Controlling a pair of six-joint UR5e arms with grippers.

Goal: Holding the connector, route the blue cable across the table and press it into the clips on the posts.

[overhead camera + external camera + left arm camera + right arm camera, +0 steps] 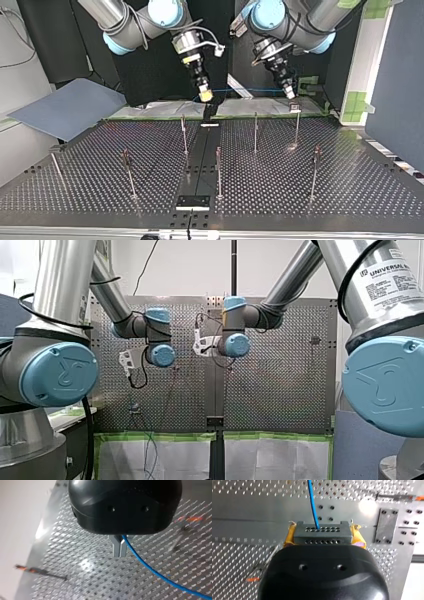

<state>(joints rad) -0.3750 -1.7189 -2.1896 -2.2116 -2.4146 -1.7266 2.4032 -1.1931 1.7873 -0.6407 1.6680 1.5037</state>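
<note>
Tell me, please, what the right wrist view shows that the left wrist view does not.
Only the right wrist view shows the grey connector, held by my right gripper between its yellow pads, with the blue cable leaving one of the connector's holes. Only the left wrist view shows my left gripper, its metal fingers closed on the cable further along its run. Both views share the blue cable and the perforated table beneath it.
</note>
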